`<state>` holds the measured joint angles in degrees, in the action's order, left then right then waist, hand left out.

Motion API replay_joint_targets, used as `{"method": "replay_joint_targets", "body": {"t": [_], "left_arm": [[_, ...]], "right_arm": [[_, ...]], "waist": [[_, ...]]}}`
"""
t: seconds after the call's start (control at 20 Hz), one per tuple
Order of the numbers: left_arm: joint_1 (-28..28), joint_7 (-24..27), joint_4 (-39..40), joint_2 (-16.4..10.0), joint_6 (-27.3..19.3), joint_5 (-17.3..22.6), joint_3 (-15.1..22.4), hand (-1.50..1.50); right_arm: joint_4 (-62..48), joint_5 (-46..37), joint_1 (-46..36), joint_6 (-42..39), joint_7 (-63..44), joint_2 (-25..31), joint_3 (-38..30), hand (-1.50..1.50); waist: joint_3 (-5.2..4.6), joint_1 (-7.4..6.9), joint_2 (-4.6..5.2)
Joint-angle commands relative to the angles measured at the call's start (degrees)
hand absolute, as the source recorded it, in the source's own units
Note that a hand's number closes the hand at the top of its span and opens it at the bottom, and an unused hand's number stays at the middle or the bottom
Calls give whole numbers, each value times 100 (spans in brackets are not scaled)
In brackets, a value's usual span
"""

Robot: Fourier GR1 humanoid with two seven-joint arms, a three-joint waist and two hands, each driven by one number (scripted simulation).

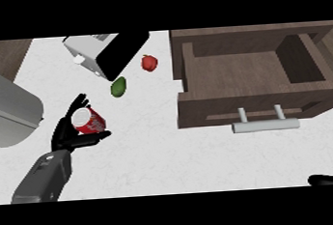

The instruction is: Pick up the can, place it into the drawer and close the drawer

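Note:
A red can point(88, 120) with a white top stands on the white counter at centre left. My left hand point(67, 132) is around it, fingers behind it and thumb in front, not yet closed on it. The brown wooden drawer point(196, 86) stands open at the right, its inside bare, with a silver bar handle point(265, 126) on its front. Only the tip of my right hand point(329, 179) shows at the lower right edge, low and away from the drawer.
A toaster point(101, 53) sits at the back of the counter. A red pepper point(149, 62) and a green vegetable point(118, 86) lie between the can and the drawer. A grey rounded appliance point(5, 114) fills the left edge.

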<state>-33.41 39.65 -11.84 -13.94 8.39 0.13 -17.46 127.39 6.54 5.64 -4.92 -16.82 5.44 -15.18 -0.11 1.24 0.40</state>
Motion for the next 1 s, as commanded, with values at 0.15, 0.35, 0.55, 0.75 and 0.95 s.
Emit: {"method": "replay_joint_targets", "body": {"t": [0.15, 0.35, 0.55, 0.75, 0.95], "left_arm": [[-253, 158, 233, -5, 551, -9, 15, 150], [-536, 68, 180, 274, 459, 101, -57, 150], [-355, 502, 171, 233, 637, -26, 56, 150], [-444, 407, -24, 730, -193, 188, -96, 150], [-642, 145, -181, 894, -474, 355, -177, 150]], "right_arm": [[-18, -34, 126, -55, 259, -112, -31, -150], [-300, -202, -42, -37, 482, -83, -30, -150], [80, 9, 475, -261, 543, -97, -160, -150], [207, -79, 418, -130, 365, -167, -112, -150], [-268, -19, 48, -154, 443, 56, -356, -150]], "waist": [[-2, 30, 14], [1, 17, 11], [0, 59, 10], [7, -22, -22], [8, -50, -22]]}}
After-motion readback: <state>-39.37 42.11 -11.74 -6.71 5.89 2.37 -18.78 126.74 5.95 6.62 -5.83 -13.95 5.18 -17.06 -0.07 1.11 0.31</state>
